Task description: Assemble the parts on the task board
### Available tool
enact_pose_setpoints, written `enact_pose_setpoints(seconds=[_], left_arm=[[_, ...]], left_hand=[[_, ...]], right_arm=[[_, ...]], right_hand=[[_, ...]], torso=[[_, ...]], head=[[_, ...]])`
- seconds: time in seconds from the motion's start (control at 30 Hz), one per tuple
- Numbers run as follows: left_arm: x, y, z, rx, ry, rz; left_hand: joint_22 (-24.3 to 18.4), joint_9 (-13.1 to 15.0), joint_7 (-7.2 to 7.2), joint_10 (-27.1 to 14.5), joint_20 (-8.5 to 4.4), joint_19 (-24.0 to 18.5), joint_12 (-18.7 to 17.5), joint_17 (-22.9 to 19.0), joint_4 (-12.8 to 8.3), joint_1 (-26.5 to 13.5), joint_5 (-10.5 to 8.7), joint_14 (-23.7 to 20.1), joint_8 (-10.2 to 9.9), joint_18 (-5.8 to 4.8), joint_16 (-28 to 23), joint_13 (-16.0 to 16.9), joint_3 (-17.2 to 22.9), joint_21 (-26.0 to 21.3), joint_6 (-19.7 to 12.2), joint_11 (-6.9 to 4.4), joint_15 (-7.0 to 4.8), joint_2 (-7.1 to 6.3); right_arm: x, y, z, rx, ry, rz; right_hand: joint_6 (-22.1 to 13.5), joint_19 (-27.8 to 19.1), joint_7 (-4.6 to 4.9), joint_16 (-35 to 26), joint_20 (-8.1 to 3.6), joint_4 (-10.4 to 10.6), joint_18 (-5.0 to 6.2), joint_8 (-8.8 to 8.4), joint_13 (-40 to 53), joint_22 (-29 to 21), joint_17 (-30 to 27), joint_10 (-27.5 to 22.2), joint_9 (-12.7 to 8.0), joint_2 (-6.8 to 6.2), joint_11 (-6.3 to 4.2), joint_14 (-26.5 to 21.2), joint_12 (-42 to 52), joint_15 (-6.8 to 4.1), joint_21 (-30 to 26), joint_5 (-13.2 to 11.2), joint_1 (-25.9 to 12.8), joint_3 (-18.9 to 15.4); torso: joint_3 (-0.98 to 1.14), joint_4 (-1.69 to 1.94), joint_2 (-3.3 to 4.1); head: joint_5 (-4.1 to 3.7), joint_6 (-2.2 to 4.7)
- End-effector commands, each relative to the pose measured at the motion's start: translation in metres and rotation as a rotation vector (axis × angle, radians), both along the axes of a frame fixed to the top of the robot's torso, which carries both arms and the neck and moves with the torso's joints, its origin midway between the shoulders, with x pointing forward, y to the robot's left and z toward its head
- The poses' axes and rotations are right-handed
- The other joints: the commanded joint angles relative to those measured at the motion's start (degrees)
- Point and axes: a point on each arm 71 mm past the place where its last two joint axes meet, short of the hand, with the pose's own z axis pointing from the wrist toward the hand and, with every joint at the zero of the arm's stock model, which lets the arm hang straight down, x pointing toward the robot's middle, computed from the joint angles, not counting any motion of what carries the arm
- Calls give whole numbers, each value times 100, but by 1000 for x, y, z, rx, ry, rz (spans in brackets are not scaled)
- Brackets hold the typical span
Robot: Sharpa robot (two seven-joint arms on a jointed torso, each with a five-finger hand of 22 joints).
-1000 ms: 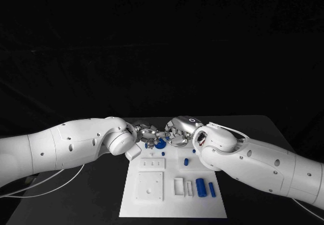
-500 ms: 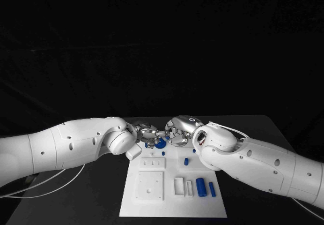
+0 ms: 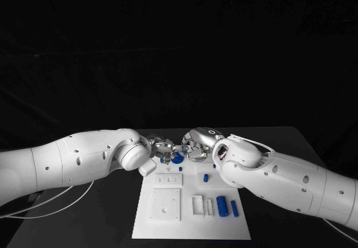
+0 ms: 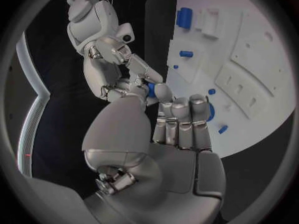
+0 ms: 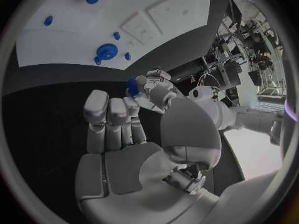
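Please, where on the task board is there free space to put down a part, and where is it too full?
Free: the near strip of the board, below the square plate and the big blue cylinder. Crowded: the far end, where the left hand and right hand meet over the round blue part.

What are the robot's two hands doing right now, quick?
Left hand: pinches a small blue part in its fingertips.
Right hand: fingers reach to that same blue part; whether it grips cannot be told.
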Motion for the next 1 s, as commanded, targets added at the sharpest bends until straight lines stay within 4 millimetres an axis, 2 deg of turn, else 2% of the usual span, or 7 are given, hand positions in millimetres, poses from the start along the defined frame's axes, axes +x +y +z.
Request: enact_pose_setpoints(seconds=[0.03,0.57,0.6,0.73,0.77,0.93,1.0], left_arm=[[-1,-5,2,-6,1,-14],[-1,-6,2,-8,1,-16],[-1,-6,2,-9,1,-17],[-1,-6,2,-9,1,-20],[-2,-6,2,-9,2,-20],[-2,-6,2,-7,6,-20],[-2,-6,2,-7,5,-20]], left_hand=[[-19,22,117,-13,-713,-39,27,-15,16,40,-49,-8,43,-72,26,9,24,27,167,-21,-44,-71],[-55,69,108,2,-714,-61,46,-50,56,60,-32,-24,94,-90,46,17,42,49,188,-30,-52,62],[-61,75,107,2,-714,-65,47,-57,70,16,-87,-27,98,-95,50,17,20,55,185,-27,-50,55],[-115,97,100,12,-730,-60,47,-100,93,-223,-749,-25,115,-96,68,10,14,73,179,-33,-55,-17],[-146,102,100,18,-742,-51,45,-124,99,-338,-1149,-21,118,-92,75,3,67,78,179,-41,-60,-69],[-177,104,94,21,-756,-50,43,-151,92,-359,-1233,-20,115,-85,83,-4,164,89,175,-42,-66,-85],[-189,108,96,18,-761,-62,43,-163,82,-312,-1117,-26,116,-85,92,-6,195,103,172,-41,-65,-59]], right_arm=[[-2,3,-2,-24,0,13],[-2,4,-4,-37,4,13],[-2,4,-4,-38,5,14],[-2,4,-4,-40,6,14],[-2,4,-4,-40,6,14],[-3,4,-4,-42,6,14],[-3,5,-4,-42,6,14]], right_hand=[[250,-6,206,-26,-31,15,673,19,-9,1,6,16,5,-46,-39,4,-28,-34,-26,-21,30,19],[252,-4,206,-27,-31,14,673,19,-9,1,6,17,7,-45,-40,5,-27,-35,-27,-21,32,20],[252,-4,206,-27,-31,14,673,19,-9,0,6,17,8,-44,-40,5,-27,-35,-28,-21,33,21],[252,-3,205,-27,-31,14,673,20,-8,0,6,18,8,-43,-40,5,-27,-35,-28,-21,34,21],[253,-3,205,-28,-31,14,673,20,-8,0,6,18,9,-42,-40,5,-27,-35,-28,-21,34,21],[254,-3,205,-28,-31,14,673,20,-8,0,6,18,10,-42,-41,6,-27,-35,-29,-21,35,22],[254,-2,205,-28,-31,13,673,20,-8,0,6,18,10,-42,-41,6,-27,-35,-29,-21,36,22]], torso=[[4,0,2],[-1,1,1],[-1,1,2],[-3,-2,2],[-2,-1,2],[0,3,4],[0,5,3]], head=[[-4,-10],[-8,-25],[-8,-24],[-13,-24],[-13,-25],[-15,-34],[-17,-40]])
